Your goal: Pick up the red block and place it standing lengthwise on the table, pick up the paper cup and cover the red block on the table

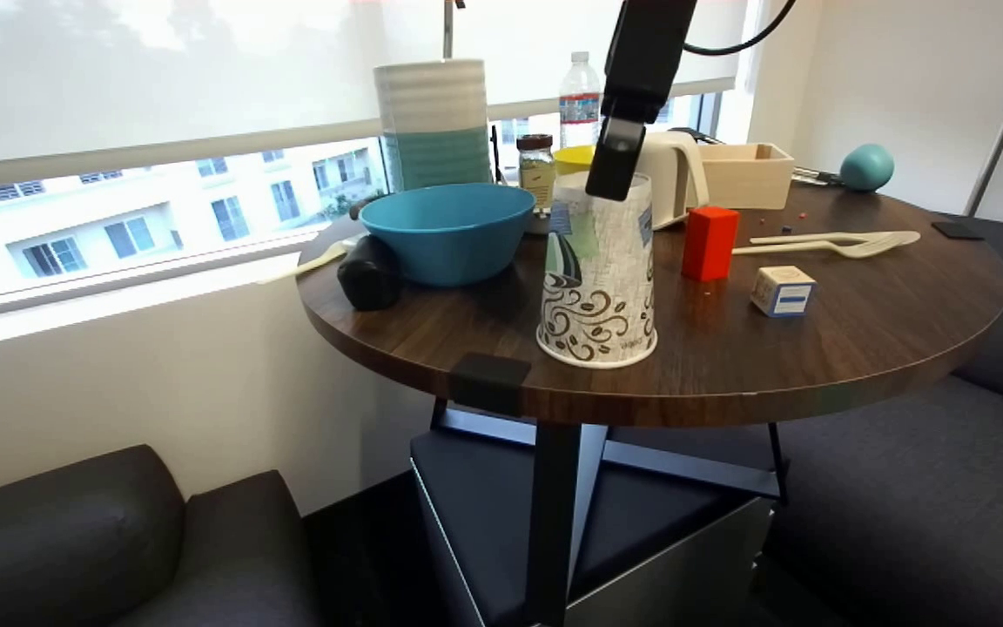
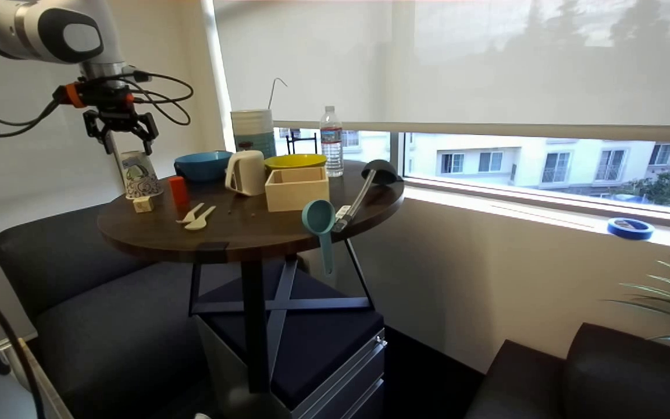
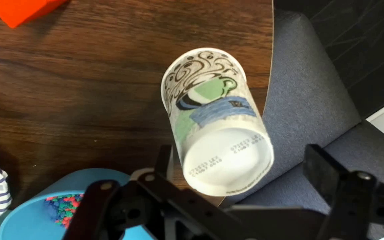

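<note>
Red block point(image 1: 707, 246) is standing upright on the surface point(image 1: 893, 322), right of the upside-down paper cup point(image 1: 597, 287) in both exterior views; my pincer point(image 2: 128, 150) is hovering by the cup's upturned base, released and spread wide.

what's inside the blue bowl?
Wrist view: small red, blue and green bits lie in the blue bowl. The gripper and the picture's edge hide the rest; can't tell what else is there.
</note>
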`<state>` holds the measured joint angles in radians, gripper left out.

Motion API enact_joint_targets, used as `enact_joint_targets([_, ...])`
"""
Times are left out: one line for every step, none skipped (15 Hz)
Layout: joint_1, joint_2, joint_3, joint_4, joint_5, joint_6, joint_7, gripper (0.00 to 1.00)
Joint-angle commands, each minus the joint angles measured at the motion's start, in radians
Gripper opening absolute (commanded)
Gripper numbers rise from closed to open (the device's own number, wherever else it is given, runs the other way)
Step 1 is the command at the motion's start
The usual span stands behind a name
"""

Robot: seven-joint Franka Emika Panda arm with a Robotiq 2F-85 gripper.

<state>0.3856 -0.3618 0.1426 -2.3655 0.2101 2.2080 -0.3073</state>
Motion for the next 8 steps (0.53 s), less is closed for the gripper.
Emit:
enact_joint_targets([-0.011, 0.021, 0.011, 0.010, 0.028, 0.004, -0.013, 0.93])
enact_joint_targets([-0.013, 0.022, 0.011, 0.009, 0.027, 0.005, -0.012, 0.81])
enact_joint_targets([-0.015, 0.021, 0.011, 0.008, 0.026, 0.006, -0.012, 0.69])
enact_joint_targets([-0.016, 0.022, 0.011, 0.008, 0.025, 0.006, -0.012, 0.62])
enact_joint_targets([-0.018, 0.020, 0.012, 0.007, 0.021, 0.006, -0.010, 0.55])
enact_joint_targets([-0.020, 0.017, 0.012, 0.007, 0.017, 0.006, -0.008, 0.47])
enact_joint_targets([-0.022, 0.012, 0.013, 0.008, 0.011, 0.003, -0.004, 0.42])
enact_joint_targets([-0.027, 0.002, 0.015, 0.008, 0.000, -0.003, 0.002, 0.40])
